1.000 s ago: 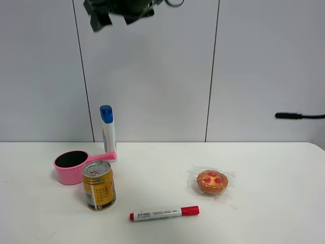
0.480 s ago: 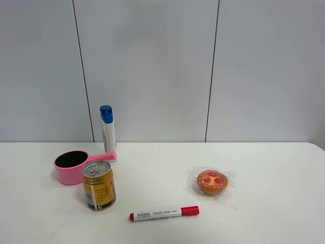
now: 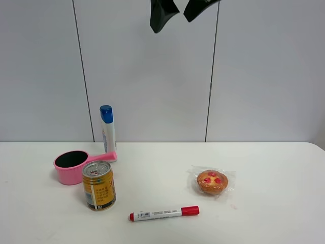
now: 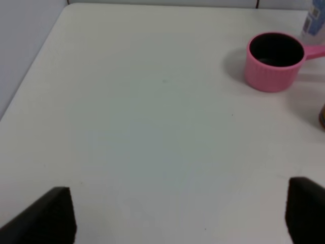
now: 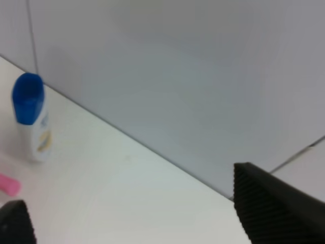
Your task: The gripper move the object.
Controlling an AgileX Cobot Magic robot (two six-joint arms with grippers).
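The object, a tall slim white bottle (image 3: pixel 107 133) with a blue cap, stands upright at the back left of the table, just behind the handle of a pink cup (image 3: pixel 71 166). Its cap and top also show in the right wrist view (image 5: pixel 31 118), and a sliver in the left wrist view (image 4: pixel 315 21). My right gripper (image 3: pixel 172 23) hangs open high at the top of the exterior view, far above the table and to the right of the bottle; its fingers (image 5: pixel 274 203) hold nothing. My left gripper (image 4: pixel 180 201) is open and empty over the bare left part of the table.
A gold drink can (image 3: pixel 99 185) stands in front of the pink cup (image 4: pixel 274 61). A red-capped white marker (image 3: pixel 163 213) lies near the front edge. A wrapped pastry (image 3: pixel 212 182) sits right of centre. A panelled wall rises behind the white table (image 3: pixel 274 213).
A second ago a dark gripper sat at the top left of the exterior view; half a second ago none showed. Now open fingers hang at the top centre. Nothing on the table moved.
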